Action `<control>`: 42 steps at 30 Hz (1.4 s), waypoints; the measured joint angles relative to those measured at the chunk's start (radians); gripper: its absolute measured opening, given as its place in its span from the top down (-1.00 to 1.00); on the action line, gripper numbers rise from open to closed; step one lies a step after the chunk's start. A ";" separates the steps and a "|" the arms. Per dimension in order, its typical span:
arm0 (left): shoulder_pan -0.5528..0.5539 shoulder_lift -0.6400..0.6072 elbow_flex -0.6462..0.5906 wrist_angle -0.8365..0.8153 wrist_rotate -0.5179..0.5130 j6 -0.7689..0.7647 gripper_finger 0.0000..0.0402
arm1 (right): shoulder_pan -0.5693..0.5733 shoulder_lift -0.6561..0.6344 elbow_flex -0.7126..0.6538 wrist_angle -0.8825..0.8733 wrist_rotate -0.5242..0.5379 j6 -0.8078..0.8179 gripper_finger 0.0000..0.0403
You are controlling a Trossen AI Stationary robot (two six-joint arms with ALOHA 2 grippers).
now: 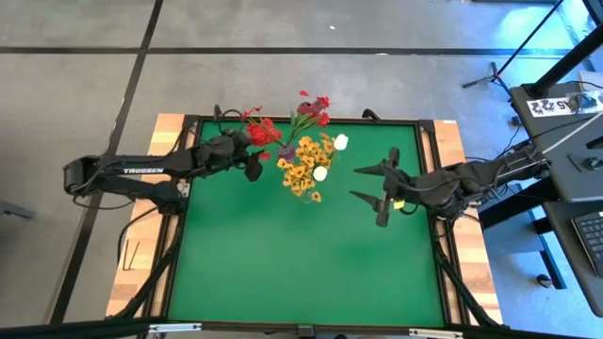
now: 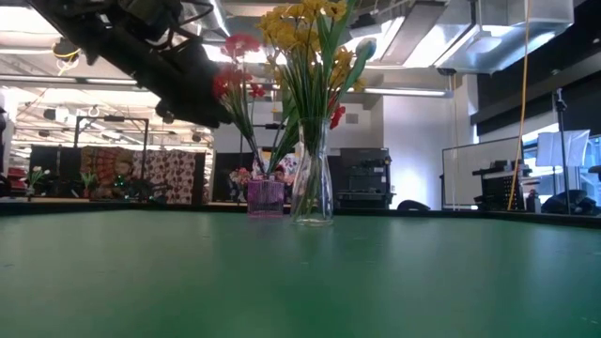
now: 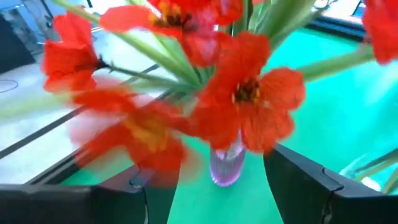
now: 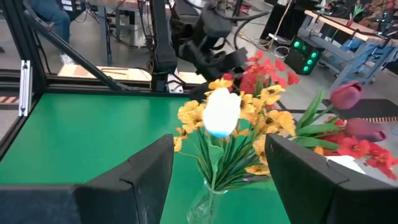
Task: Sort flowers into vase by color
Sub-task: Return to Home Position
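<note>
The sorting looks finished, with no stems lying on the green table (image 1: 301, 273), so the step in hand is judged to be the retreat to rest. Taking the clear vase (image 2: 313, 192) as the mark, the left arm reaches in on a downward slant from the side. The left gripper (image 1: 250, 158) hangs just beyond the purple vase (image 2: 266, 198), which stands just beside the clear one. Its fingers are spread and hold nothing, with the red flowers (image 3: 249, 106) crowding close in front of them. Those red sprays and the dark pink buds (image 4: 346, 96) rise from the purple vase. The yellow flowers (image 1: 304, 166) and white tulips (image 4: 221, 112) fill the clear vase. On the opposite side of the clear vase, well apart from it, the right gripper (image 1: 369, 185) hovers with its fingers wide apart and empty, its arm stretched in from that edge and pointed at the bouquet. The next move likely calls for the left arm to back straight away from the red blossoms, so that no finger catches a stem and tips the purple vase. The right arm has open room to fold back.
</note>
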 joint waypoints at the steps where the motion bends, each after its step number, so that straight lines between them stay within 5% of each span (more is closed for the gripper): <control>1: -0.007 -0.008 0.000 -0.018 -0.013 0.000 -0.11 | 0.000 -0.008 0.000 -0.007 0.000 0.001 -0.25; 19: -0.127 -0.324 0.000 -0.295 -0.113 -0.079 -0.11 | 0.000 -0.142 -0.020 -0.100 0.136 0.030 -0.25; 32: -0.261 -0.494 0.000 -0.371 -0.113 -0.068 -0.09 | 0.000 -0.395 -0.427 0.247 0.139 0.010 -0.25; 42: -0.312 -0.622 -0.007 -0.268 -0.102 0.036 0.44 | 0.000 -0.641 -0.579 0.301 0.046 -0.217 -0.18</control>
